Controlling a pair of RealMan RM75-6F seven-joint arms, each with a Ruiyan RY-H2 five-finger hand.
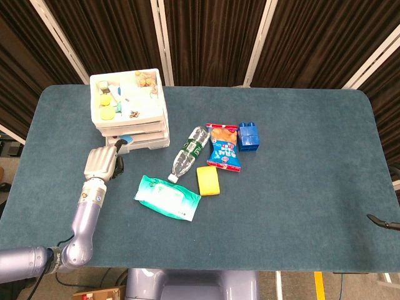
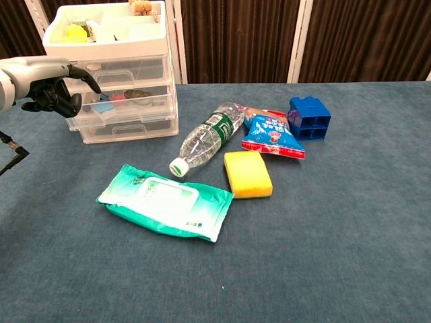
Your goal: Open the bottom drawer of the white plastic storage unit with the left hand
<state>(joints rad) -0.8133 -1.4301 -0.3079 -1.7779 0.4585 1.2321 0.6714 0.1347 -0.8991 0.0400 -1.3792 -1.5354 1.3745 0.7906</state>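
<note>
The left robot hand is hovering empty, fingers curled, by the front left corner of the white storage unit at the counter's back left; its bottom drawer is sitting closed.

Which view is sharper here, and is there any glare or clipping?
Head view: even light, sharp, soft shadows; the left hand shows whole. Chest view: also sharp, faint sheen on the bottle, left hand cut by the left edge.
</note>
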